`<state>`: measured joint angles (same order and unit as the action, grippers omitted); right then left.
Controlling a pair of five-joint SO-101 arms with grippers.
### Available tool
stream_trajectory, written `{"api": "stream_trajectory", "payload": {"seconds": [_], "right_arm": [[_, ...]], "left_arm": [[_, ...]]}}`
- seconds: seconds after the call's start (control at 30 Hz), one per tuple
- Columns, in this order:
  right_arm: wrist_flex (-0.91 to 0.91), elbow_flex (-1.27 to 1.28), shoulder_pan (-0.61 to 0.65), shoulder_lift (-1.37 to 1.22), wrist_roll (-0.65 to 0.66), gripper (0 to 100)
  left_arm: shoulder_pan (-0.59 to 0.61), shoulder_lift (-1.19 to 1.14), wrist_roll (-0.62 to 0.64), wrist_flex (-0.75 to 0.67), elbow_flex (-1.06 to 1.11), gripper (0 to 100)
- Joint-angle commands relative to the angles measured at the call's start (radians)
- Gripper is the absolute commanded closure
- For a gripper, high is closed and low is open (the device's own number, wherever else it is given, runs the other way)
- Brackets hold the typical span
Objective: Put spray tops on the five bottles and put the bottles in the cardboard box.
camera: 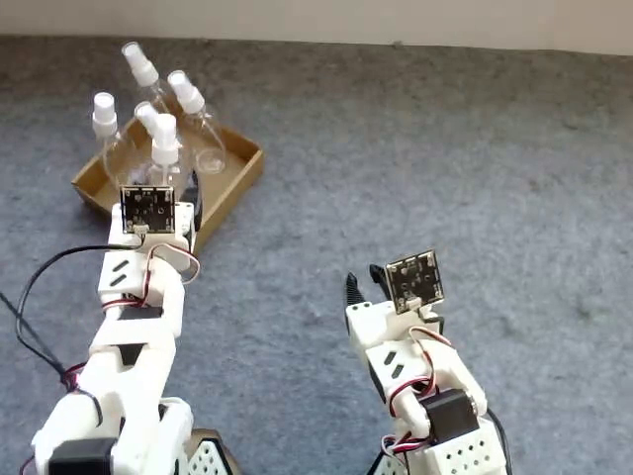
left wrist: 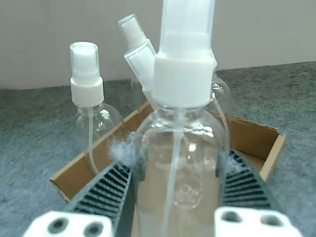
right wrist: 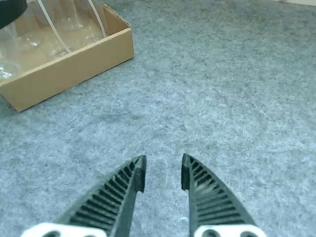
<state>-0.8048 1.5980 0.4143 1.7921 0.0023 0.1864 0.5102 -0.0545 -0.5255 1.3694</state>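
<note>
From above, clamping the held bottle (camera: 164, 148) upright in the left gripper (camera: 166, 176) at the near wall of the cardboard box (camera: 242, 163), with four other bottles (camera: 205, 139) already capped inside and the right gripper (camera: 363, 283) well apart over the grey surface (camera: 445, 148). From the left wrist, pinching that bottle between both fingers, long axis vertical, box floor ahead and below, so probably a short carry forward and down. From the right wrist, hanging idle with fingers slightly apart on nothing, box well apart.

The cardboard box (camera: 237, 178) is crowded with bottles (camera: 188, 99), and the left gripper (left wrist: 177, 165), clamping one, blocks its near edge. The carpet (camera: 445, 148) beside the box offers wide passage.
</note>
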Motion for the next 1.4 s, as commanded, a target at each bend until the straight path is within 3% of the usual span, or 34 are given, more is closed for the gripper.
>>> {"api": "stream_trajectory", "payload": {"seconds": [0.0, 0.87, 1.37], "right_arm": [[0.028, -0.010, -0.013, 0.012, 0.012, 89.2], [0.028, -0.010, -0.013, 0.012, 0.012, 89.2], [0.028, -0.008, -0.013, 0.012, 0.012, 89.2]], "left_arm": [[0.013, -0.050, 0.077, -0.063, -0.048, 97], [0.044, -0.458, 0.089, -0.661, -0.045, 97], [0.053, -0.573, 0.089, -0.672, -0.099, 96]]}}
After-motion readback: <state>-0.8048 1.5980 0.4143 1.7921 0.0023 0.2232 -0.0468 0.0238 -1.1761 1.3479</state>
